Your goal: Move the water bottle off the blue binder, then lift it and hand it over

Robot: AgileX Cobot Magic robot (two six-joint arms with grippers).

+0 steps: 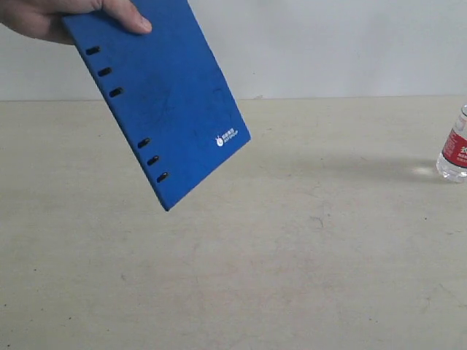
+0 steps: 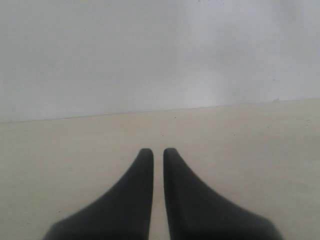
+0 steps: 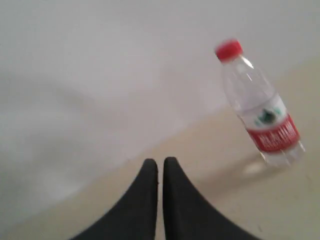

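Note:
A person's hand holds the blue binder tilted in the air at the upper left of the exterior view, its slots and white logo showing. The water bottle stands upright on the table at the far right edge, its top cut off by the frame. In the right wrist view the bottle shows its red cap and red-and-white label, standing apart from my right gripper, which is shut and empty. My left gripper is shut over bare table, holding nothing. Neither gripper shows in the exterior view.
The beige table runs back to a white wall. Nothing else lies on the table within view.

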